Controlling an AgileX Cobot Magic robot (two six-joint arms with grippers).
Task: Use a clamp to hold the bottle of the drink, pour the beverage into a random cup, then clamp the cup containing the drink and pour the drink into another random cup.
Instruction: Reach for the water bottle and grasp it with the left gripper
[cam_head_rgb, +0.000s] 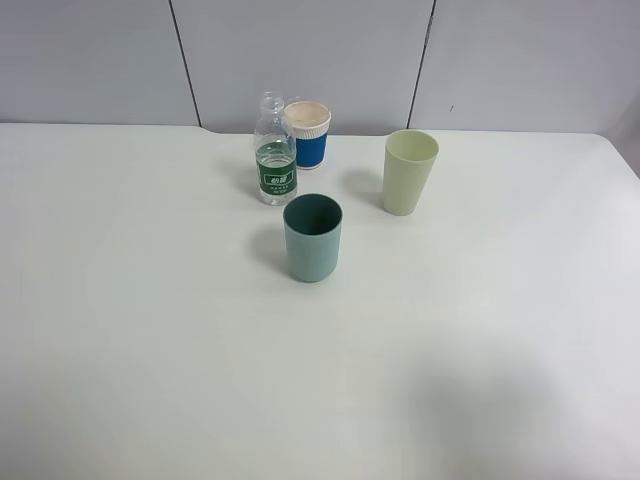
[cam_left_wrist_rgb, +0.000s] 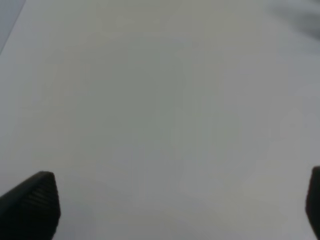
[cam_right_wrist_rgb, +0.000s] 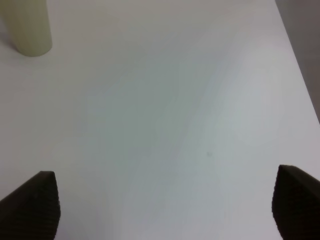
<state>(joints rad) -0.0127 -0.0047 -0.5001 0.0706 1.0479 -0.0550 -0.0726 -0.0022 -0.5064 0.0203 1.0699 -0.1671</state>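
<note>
The small clear plastic bottle with a dark green label (cam_head_rgb: 275, 150) is standing at the far side of the white table (cam_head_rgb: 150, 320), showing only in the high view. It is standing beside a blue-sleeved white paper cup (cam_head_rgb: 308, 133) and behind the short teal plastic cup (cam_head_rgb: 312, 238). My right gripper (cam_right_wrist_rgb: 165, 202), jaws apart and empty, is seeing just the base of the tall pale green plastic cup (cam_right_wrist_rgb: 27, 27). My left gripper (cam_left_wrist_rgb: 172, 205), also spread wide, is facing bare tabletop.

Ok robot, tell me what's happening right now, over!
Left gripper open, empty. Right gripper open, empty. Bottle upright, untouched. Blue-sleeved paper cup close behind it; teal cup in front, apart.
</note>
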